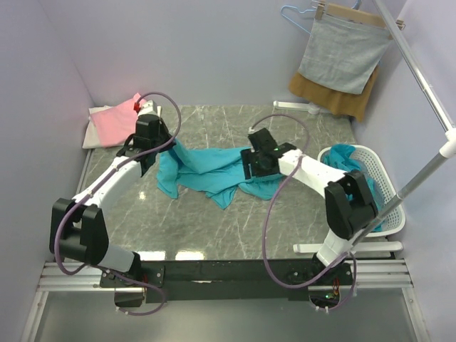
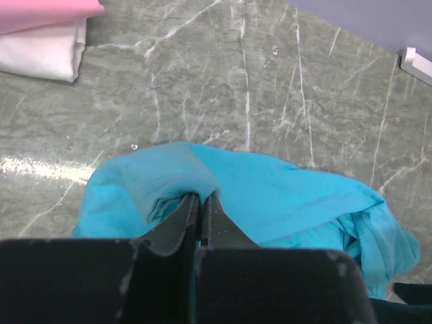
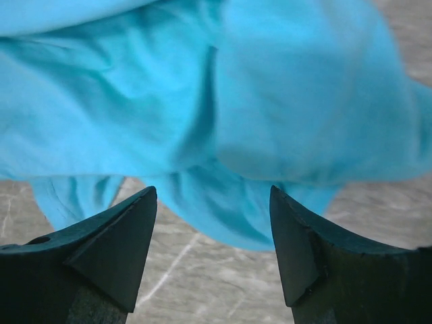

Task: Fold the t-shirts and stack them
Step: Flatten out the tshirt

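Early yet. Pinches a fold of the crumpled teal t-shirt [image 1: 214, 171], left of the basket [image 1: 375, 154], in the closed left gripper [image 2: 200, 202]; hovers the right gripper [image 3: 212, 192], spread wide and empty, over it. Far left of the basket, folded pink t-shirt [image 1: 115, 117] on white t-shirt [image 1: 94, 137]. More teal clothing [image 1: 345, 154] inside the basket, unfolded.

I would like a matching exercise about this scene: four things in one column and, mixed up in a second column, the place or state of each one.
Column one
1. left pincer
2. right pincer
3. pink t-shirt
4. grey cloth

Column two
A. open, holding nothing
B. hangs from a hanger at the far right
C. shut on the teal t-shirt
D. lies folded at the far left corner of the table

Pairs: 1-C, 2-A, 3-D, 4-B.
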